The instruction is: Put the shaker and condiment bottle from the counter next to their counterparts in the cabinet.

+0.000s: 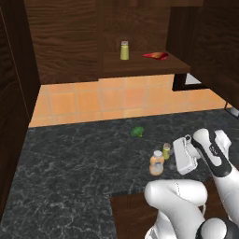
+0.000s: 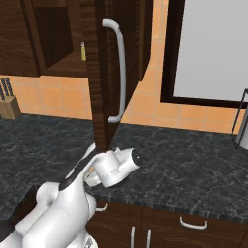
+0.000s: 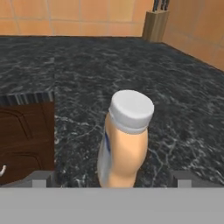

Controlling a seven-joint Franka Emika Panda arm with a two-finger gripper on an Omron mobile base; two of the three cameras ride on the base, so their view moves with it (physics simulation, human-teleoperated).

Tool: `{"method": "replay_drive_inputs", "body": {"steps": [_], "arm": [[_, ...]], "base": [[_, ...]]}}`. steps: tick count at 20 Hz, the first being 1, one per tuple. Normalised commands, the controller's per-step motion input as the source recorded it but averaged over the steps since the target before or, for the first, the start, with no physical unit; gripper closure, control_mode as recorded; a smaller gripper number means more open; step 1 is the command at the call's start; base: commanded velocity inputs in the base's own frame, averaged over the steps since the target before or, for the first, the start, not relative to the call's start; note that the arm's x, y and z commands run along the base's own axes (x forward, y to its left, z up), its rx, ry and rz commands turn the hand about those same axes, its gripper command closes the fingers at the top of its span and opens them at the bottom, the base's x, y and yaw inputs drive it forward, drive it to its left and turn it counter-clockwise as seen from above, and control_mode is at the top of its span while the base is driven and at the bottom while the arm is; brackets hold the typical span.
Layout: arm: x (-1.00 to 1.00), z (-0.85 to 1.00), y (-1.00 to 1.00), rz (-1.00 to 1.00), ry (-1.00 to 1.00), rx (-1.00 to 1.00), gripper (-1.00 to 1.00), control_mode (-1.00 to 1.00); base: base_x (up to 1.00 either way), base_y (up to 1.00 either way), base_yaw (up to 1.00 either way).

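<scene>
Up close, the hand view shows the peach bottle (image 3: 124, 140) upright on the counter (image 3: 183, 109) between the spread, empty gripper (image 3: 111, 178) tips. From the left, a shaker (image 1: 166, 151) stands just behind it; another (image 1: 124, 50) sits in the cabinet (image 1: 144, 67).

**Around the worktop: bystanders only**

A green leafy lump (image 1: 137, 132) lies alone toward the back of the worktop, a little short of the orange tiled backsplash (image 1: 112, 99). A wooden knife block (image 2: 9, 106) with dark handles stands in the back left corner against the tiles. At the right edge stands a thin dark wire rack (image 2: 240, 121). A dark-framed pale window (image 2: 213, 48) sits above. Brown drawer fronts (image 2: 193, 223) with pale handles run beneath the front edge.
</scene>
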Motion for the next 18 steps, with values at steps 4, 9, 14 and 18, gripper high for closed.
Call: {"method": "replay_drive_inputs", "body": {"steps": [4,9,14,18], "arm": [[0.02,-0.21,0.21,0.00,0.07,0.06,-1.00,-1.00],[0.06,-0.05,0.07,0.00,0.04,0.09,-1.00,-1.00],[0.20,-0.02,0.01,0.00,0.04,0.12,-1.00,-1.00],[0.17,-0.09,0.11,0.00,0.04,0.09,-1.00,-1.00]], "base": [[0.00,0.00,0.00],[0.00,0.00,0.00],[0.00,0.00,0.00],[0.00,0.00,0.00]]}}
